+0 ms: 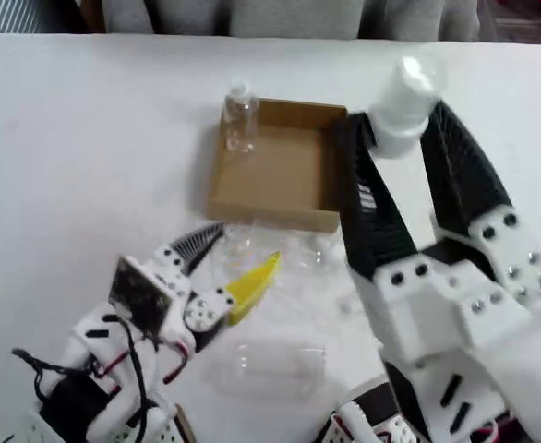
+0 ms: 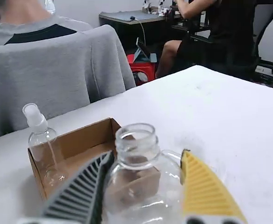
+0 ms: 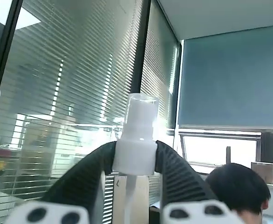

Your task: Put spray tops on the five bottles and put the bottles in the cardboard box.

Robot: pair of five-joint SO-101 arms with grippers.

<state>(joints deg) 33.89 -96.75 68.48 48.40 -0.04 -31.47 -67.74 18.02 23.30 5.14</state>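
Note:
My left gripper is shut on a clear, uncapped bottle, its black and yellow fingers on either side of the body, in front of the cardboard box. The same box stands just behind the bottle in the left wrist view. A bottle with a spray top stands in the box's far left corner, and the left wrist view shows this capped bottle too. My right gripper is raised high over the box's right side, shut on a white spray top that points upward.
Another clear bottle lies on its side on the white table near the front, between the arms. More clear bottles lie just in front of the box. A person in a grey top sits beyond the table's far edge.

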